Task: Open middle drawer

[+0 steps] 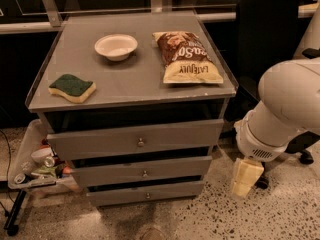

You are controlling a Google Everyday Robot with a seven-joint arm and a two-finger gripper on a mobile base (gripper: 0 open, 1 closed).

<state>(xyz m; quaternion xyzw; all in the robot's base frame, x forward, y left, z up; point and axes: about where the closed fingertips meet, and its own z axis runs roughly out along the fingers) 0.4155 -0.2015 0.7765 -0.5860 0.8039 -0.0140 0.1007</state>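
The middle drawer is sitting second from the top in the grey cabinet, between the taller top drawer and the slimmer bottom drawer. Its inside is staying hidden: the top drawer's front is overhanging it, and only a dark strip is showing above its upper edge. Its small round knob is showing at the centre as little more than a pale dot.

On the cabinet top a white bowl, a brown chip bag and a green-and-yellow sponge are lying well apart from one another. To the left of the drawers, low down, a tray of cans and clutter is partly hiding behind the cabinet's side, its contents hard to make out. A black chair is standing behind the right corner.

The robot's white arm is reaching in from the right, cut off by the frame edge. The cream gripper is hanging from it just above the speckled floor, to the right of the cabinet and apart from the drawer fronts, roughly level with the middle drawer. Whether the gripper is open or closed cannot be told; it is showing only as a pale block, and nothing is visibly held.

Nothing is standing in front of the knob. The drawer front is facing the camera, with its long axis running left to right, tilting slightly upward toward the right.
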